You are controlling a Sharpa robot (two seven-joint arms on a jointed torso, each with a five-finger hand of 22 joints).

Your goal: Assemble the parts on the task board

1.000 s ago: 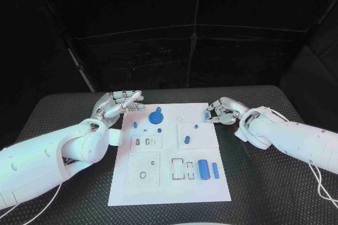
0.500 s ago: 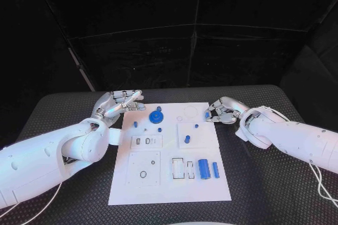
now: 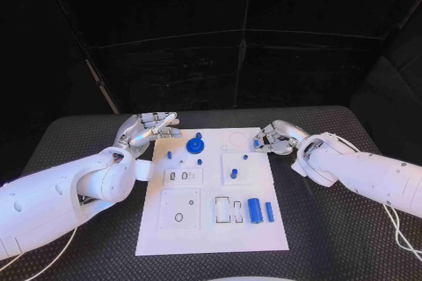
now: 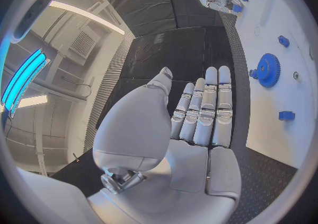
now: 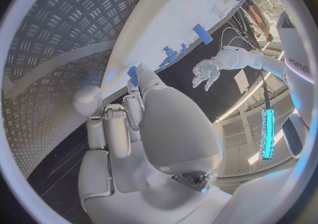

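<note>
Head view shows our right hand [image 3: 274, 141] pinching a small blue part [image 3: 257, 144] at the task board's [image 3: 211, 232] far right edge — likely to seat it — while our left hand [image 3: 149, 128] waits empty, fingers extended, near the blue gear [image 3: 195, 148].

Dim, dark surroundings — the white board [image 3: 214, 195] and arms stand out brightly and evenly lit from above, with soft, faint shadows. Both wrist views bend straight edges strongly at the rim; ceiling light strips [image 4: 82, 14] glare there — the nearest fingers look slightly soft.
</note>
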